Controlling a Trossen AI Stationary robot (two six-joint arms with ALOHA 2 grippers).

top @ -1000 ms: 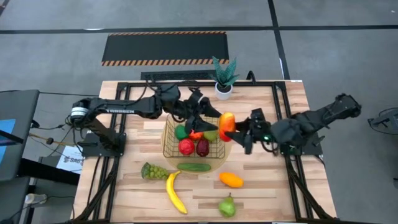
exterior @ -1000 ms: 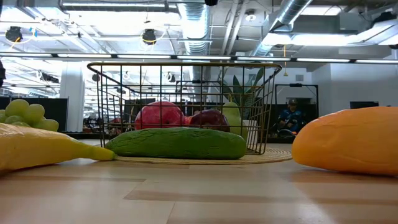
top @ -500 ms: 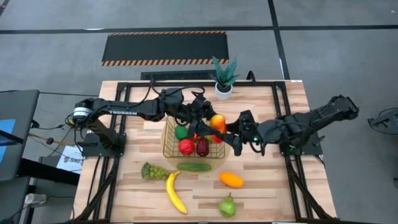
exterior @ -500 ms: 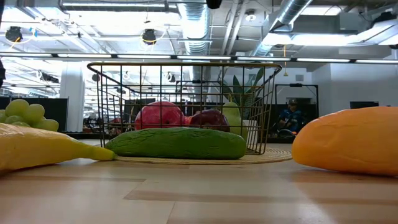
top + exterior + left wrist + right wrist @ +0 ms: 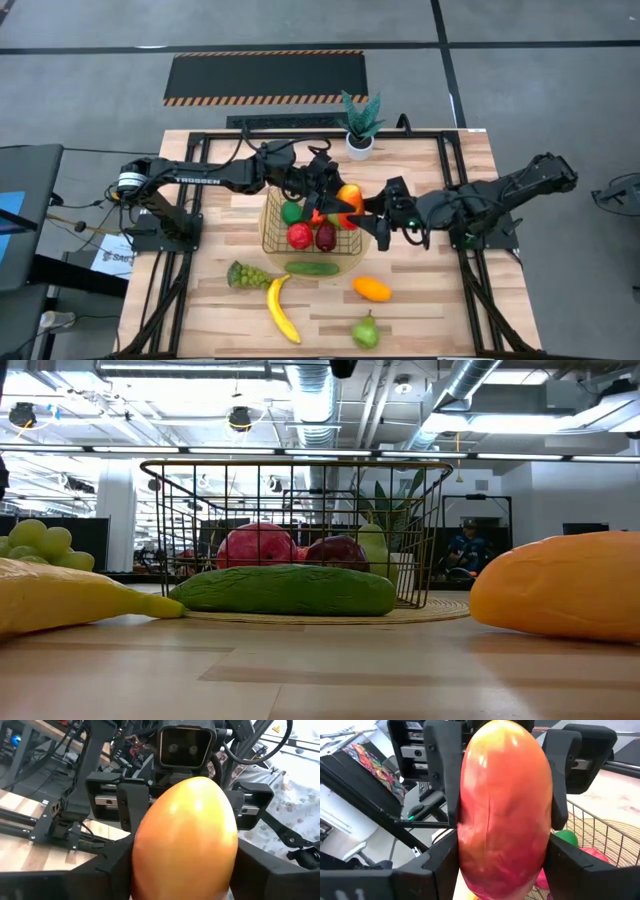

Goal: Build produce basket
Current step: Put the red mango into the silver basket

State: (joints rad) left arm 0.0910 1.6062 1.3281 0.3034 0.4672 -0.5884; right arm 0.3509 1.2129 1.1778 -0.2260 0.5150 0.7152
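On the near bench (image 5: 420, 310) lie the loose produce: a pear (image 5: 365, 331), a banana (image 5: 281, 309), an orange piece (image 5: 371, 289), grapes (image 5: 246, 274) and a cucumber (image 5: 312, 268) against the basket's front. Just beyond, the basket (image 5: 272, 243) holds red and green pieces. Over its far right corner a red-orange mango (image 5: 349, 199) hangs between both hands: the left hand (image 5: 334, 199) and the right hand (image 5: 362, 213) each have their fingers clamped on its sides, facing one another. It looks a light, hard, smooth plastic shell, likely slippery on its curved flanks; holding across the widest middle seems safest.
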